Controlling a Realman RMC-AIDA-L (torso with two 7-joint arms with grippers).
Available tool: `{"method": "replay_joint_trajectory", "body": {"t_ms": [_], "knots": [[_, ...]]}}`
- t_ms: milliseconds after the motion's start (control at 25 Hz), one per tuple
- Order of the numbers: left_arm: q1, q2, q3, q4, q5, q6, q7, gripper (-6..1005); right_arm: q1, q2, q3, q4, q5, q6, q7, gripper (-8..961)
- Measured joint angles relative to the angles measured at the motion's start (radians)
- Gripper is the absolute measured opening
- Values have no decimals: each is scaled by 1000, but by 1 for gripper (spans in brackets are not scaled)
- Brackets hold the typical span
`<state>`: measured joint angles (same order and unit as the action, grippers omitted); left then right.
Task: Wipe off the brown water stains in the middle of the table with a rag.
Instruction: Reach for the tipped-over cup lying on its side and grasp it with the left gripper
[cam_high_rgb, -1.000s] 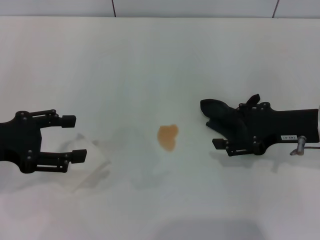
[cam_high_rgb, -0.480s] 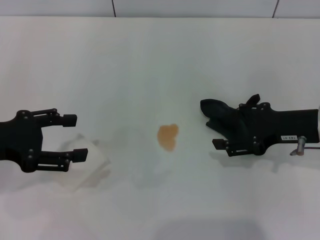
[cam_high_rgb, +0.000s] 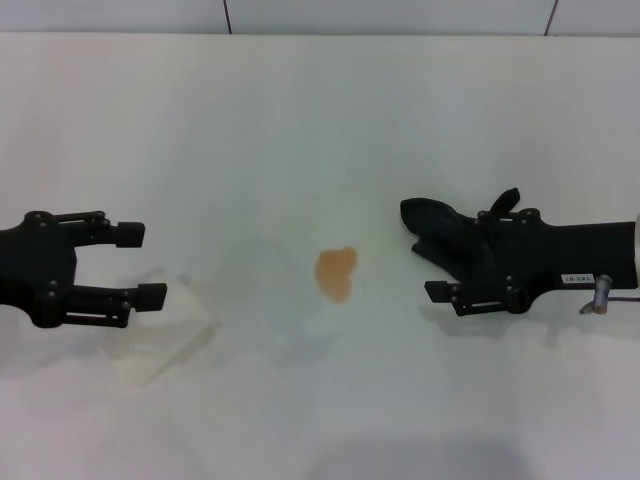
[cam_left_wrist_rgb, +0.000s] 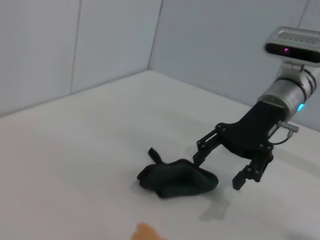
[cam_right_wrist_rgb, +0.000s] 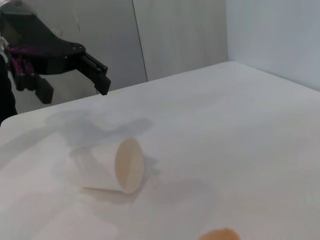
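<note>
Now, step: right gripper (cam_high_rgb: 452, 272) poised spread over the rag (cam_high_rgb: 440, 229), not grasping.
Left gripper (cam_high_rgb: 138, 264): released, idle.
Next: pinch rag, sweep to brown water stains (cam_high_rgb: 336, 273) mid-surface (cam_high_rgb: 320, 120).

A white cup (cam_right_wrist_rgb: 111, 168) is lying on its side on the white surface, its round open mouth showing a faint brownish tint. It is casting a soft shadow beside itself. Grey wall panels (cam_left_wrist_rgb: 100, 45) are standing behind the far edge.
</note>
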<state>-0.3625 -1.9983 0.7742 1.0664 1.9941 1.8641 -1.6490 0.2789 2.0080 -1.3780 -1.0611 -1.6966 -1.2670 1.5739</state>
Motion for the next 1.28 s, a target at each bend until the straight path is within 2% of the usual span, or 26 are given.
{"method": "replay_joint_trajectory", "body": {"t_ms": [360, 400, 600, 760, 1000, 1280], "knots": [[-56, 10, 1, 46, 155, 30, -148, 875, 4, 1, -1, 14, 5, 0, 0, 814], [-80, 18, 2, 57, 199, 53, -185, 875, 5, 1, -2, 14, 6, 0, 0, 814], [-110, 36, 22, 105, 265, 71, -261, 875, 5, 2, -8, 17, 8, 0, 0, 814], [-125, 47, 71, 193, 326, 81, -331, 875, 3, 2, -9, 29, 12, -1, 0, 814], [-174, 51, 116, 229, 397, 86, -406, 875, 5, 2, -9, 40, 13, -2, 0, 813], [-209, 39, 153, 204, 461, 87, -443, 876, 6, 3, -12, 42, 30, -1, 0, 813]]}}
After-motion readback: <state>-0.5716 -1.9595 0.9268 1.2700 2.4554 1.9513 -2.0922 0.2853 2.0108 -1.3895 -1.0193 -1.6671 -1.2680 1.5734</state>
